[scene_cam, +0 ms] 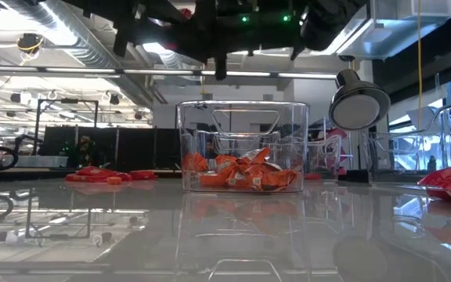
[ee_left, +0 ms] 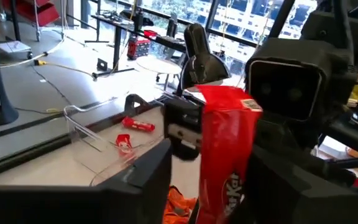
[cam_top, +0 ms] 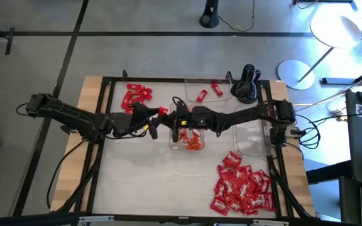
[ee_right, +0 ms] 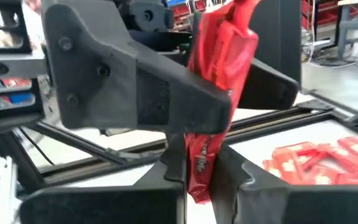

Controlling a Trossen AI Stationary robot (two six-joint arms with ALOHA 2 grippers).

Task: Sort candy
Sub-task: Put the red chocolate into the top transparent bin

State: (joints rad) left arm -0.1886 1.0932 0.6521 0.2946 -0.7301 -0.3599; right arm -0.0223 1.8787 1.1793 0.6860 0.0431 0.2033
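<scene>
Right wrist view is showing the right gripper (ee_right: 199,165) pinching a red candy (ee_right: 219,74) mid-air over the tray (cam_top: 176,145); the left gripper (ee_left: 210,186) is seemingly loosening. Light, crinkly, slippery: pinch its flat middle.

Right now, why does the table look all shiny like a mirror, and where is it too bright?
In the low view the glossy table mirrors the clear tray of orange candy and the ceiling lights. In the high view a lamp burns white at the top right. In the right wrist view the red candy and dark fingers look soft up close.
</scene>
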